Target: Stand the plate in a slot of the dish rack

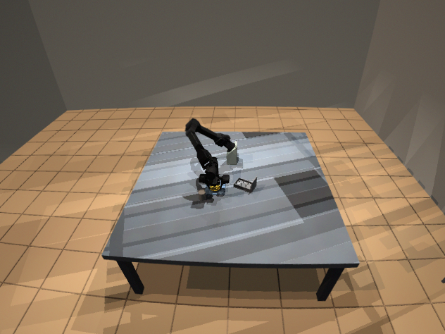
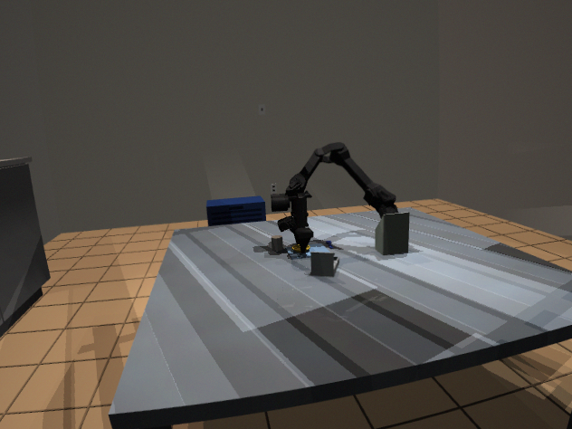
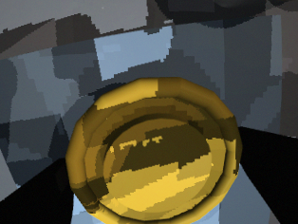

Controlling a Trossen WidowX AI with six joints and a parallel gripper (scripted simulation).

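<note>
The round yellow plate [image 1: 214, 187] [image 2: 294, 248] [image 3: 161, 190] lies flat, face up, over a light-blue mat [image 2: 323, 250] [image 3: 135, 52]. My gripper [image 1: 214, 186] [image 2: 300, 249] [image 3: 153, 153] points down at it. Its dark fingers stand wide on opposite sides and appear to meet the rim, left and right in the wrist view, so it is shut on the plate. Their tips are partly hidden behind the rim. The small dish rack [image 1: 253, 184] [image 2: 322, 264] stands to the right of the plate in the top view, with pale inside and one tall end panel. It is outside the wrist view.
A short tan cylinder [image 1: 201, 194] [image 2: 276, 243] stands close to the plate, on the side away from the rack. A tall grey-green block [image 1: 232, 156] [image 2: 397, 234] stands by the arm's base. A small blue object [image 2: 328, 243] lies behind the rack in the exterior view.
</note>
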